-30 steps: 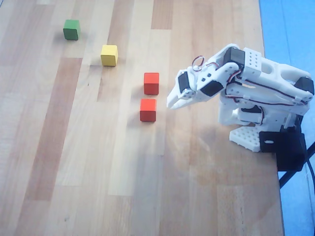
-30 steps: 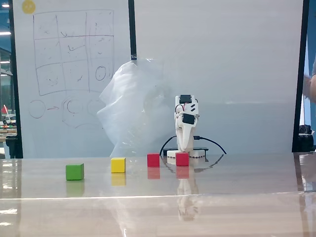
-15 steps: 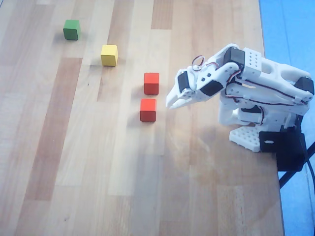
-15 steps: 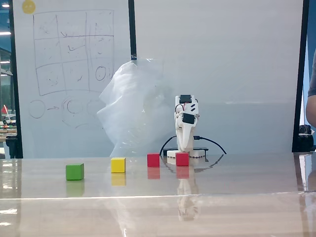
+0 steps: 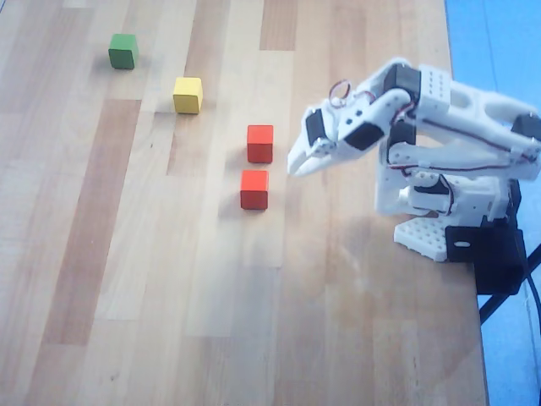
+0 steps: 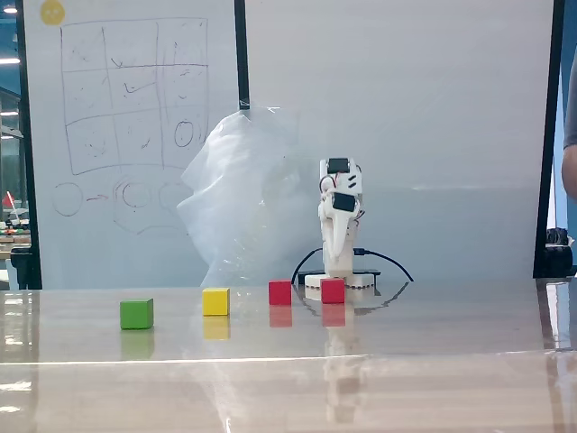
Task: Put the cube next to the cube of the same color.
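Observation:
Two small red cubes lie close together on the wooden table, a small gap between them. One red cube (image 5: 259, 143) (image 6: 280, 291) is farther up in the overhead view. The other red cube (image 5: 254, 189) (image 6: 333, 290) lies just below it. Whether either of the two was moved earlier I cannot tell. The white gripper (image 5: 295, 166) (image 6: 336, 260) hangs in the air to the right of the cubes in the overhead view, touching neither. Its fingers are together and hold nothing.
A yellow cube (image 5: 188, 95) (image 6: 215, 301) and a green cube (image 5: 122, 51) (image 6: 136, 314) lie in a line up and left of the red pair in the overhead view. The arm's base (image 5: 444, 228) stands at the table's right edge. A person's arm (image 6: 570, 162) shows at the fixed view's right edge.
The arm has lifted: the gripper rose and drew slightly away from the cubes. No cube has moved.

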Robot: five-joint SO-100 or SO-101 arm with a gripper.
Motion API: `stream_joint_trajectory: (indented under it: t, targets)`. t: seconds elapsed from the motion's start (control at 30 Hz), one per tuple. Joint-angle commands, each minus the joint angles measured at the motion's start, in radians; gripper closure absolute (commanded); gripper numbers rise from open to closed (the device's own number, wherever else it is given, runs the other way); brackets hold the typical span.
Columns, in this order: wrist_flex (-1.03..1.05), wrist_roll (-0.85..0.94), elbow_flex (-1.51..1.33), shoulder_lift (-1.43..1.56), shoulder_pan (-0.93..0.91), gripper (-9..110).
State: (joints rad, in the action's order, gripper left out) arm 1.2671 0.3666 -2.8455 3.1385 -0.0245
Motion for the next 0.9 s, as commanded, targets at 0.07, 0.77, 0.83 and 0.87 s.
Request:
stream_joint_trajectory:
  t: [0.07,0.77,0.83,0.87]
  targets:
    - [0.087,-0.006,0.403,-0.288,-0.011,101]
    - [0.295,-0.011,0.971,-0.988,-0.012,101]
    - [0.258,-0.011,0.963,-1.006,-0.015,101]
    - [0.252,-0.011,0.957,-1.014,-0.018,101]
